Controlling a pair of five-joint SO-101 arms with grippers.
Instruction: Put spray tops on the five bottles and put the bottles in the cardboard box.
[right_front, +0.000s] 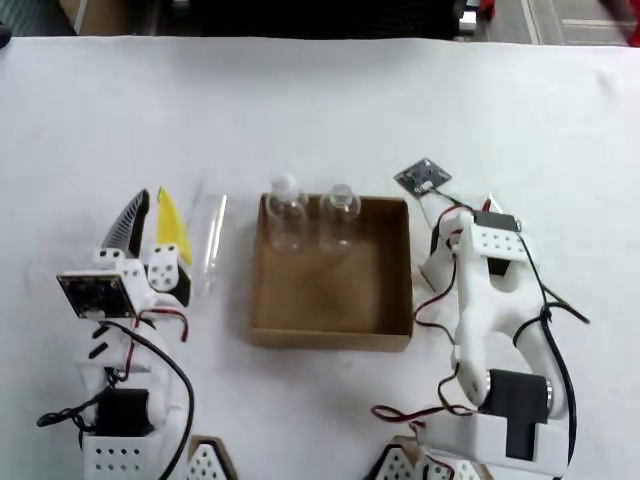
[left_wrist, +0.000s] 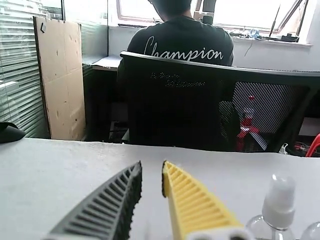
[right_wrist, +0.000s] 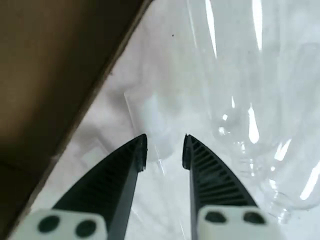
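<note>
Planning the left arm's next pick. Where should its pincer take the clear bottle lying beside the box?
Probably mid-body, from above. The bottle lies on its side alongside the cardboard box, so the left pincer can close across its round barrel.

Dial reference: high view, cardboard box (right_front: 330, 295) at centre, 12 o'clock toward the far table edge.

- **Inside the box:** A capped bottle (right_front: 287, 218) and a second bottle (right_front: 339, 218) are standing against the 12 o'clock wall. The floor toward 6 o'clock is lying open.
- **9 o'clock:** A lying bottle (right_front: 211, 240) is filling the lane between the box and the left gripper (right_front: 151, 197).
- **3 o'clock:** The right arm (right_front: 475, 290) is crowding the box wall. The right gripper (right_wrist: 164, 147), jaws slightly parted, is sitting hemmed between that wall and clear bottles (right_wrist: 235, 75).
- **12 o'clock:** The table (right_front: 300, 100) beyond the box is offering free passage.
</note>
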